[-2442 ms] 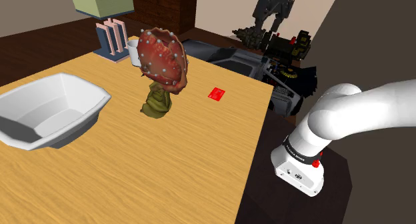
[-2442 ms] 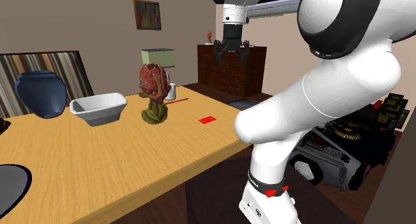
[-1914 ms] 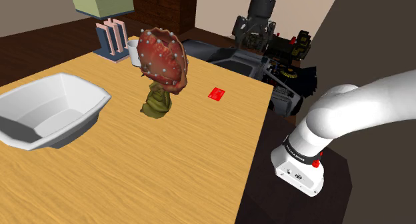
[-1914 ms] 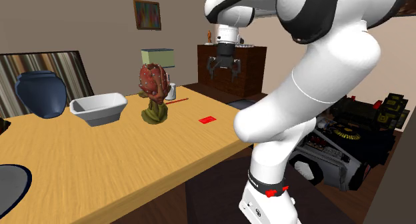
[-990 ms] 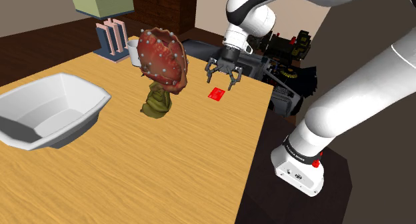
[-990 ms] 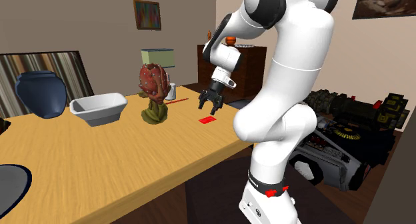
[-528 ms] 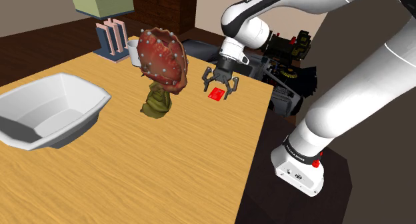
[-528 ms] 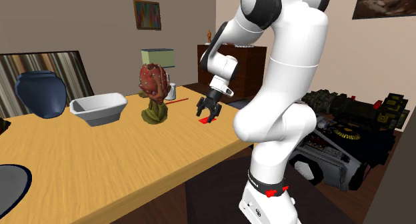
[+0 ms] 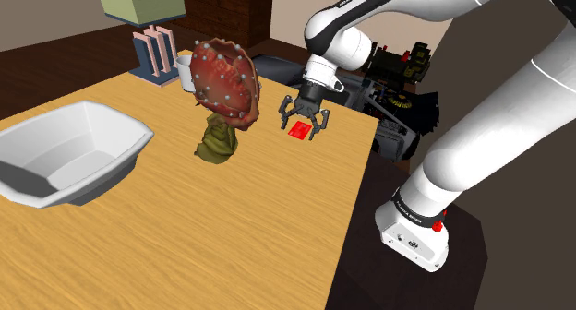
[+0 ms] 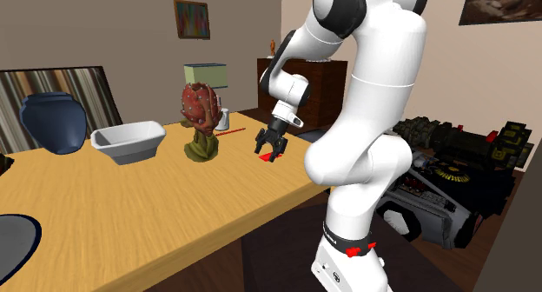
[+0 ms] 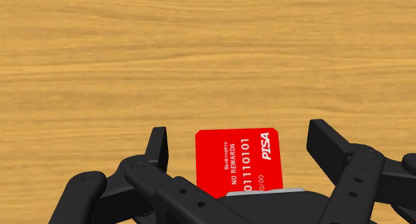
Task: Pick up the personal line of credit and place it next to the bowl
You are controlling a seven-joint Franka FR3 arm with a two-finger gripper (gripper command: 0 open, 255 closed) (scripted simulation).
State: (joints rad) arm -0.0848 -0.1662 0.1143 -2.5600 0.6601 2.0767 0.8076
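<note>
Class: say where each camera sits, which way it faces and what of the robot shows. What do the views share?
Shoulder view: beside the stand, looking down over the table; arm and open gripper show.
Second exterior view: off the table's side, facing across it; arm shows, base to gripper.
Wrist view: on the hand, looking down at the card; both fingers show.
Shared: card, gripper, table.

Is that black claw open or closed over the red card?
Open. The claw has its two fingers apart, either side of the red card lying flat on the table.
</note>
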